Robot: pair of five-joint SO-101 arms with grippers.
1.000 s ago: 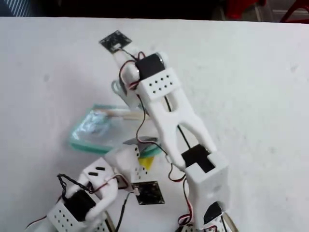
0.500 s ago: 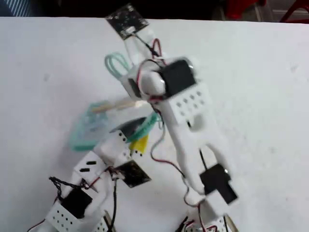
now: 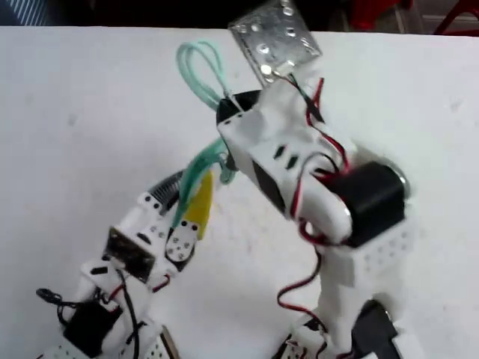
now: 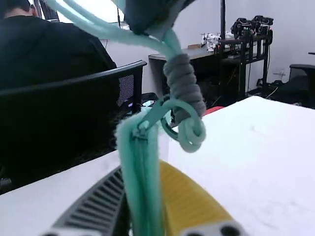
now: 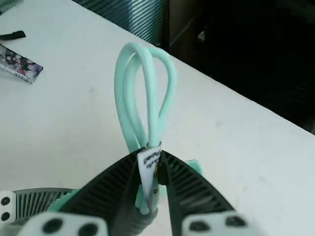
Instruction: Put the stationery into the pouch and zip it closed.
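mint-green cord is what the coming move hangs on. the cord loop (image 5: pixel 142 49) is pinched near its base between the black ribbed jaws of the right gripper (image 5: pixel 149 157), which are closed down on it with a small white tag (image 5: pixel 147 161) caught between them, and the free bow of the loop stands out beyond the fingertips. from that grip the cord runs down through a grey wound binding (image 4: pixel 183 88) to the zip pull (image 4: pixel 170 132) at the end of the pouch (image 4: pixel 140 187).

the left gripper (image 3: pixel 187 191) is clamped on the pouch itself. its grey ribbed jaw lies on one face and its yellow jaw on the other, with the mint edge squeezed between them just beside the pull. the pouch looks lifted off the table (image 3: pixel 90 112) and is seen edge-on, so i cannot tell whether the stationery is inside or how far the zip is drawn.

seen from above, the pouch's long axis runs from the left gripper, low and near the arm bases, slanting up and away to the right gripper, which is higher and farther out. the two holds sit close together on one line. i judge the pull should follow that line, with the left gripper as anchor. a sideways tug would likely twist the pouch, not run the slider.
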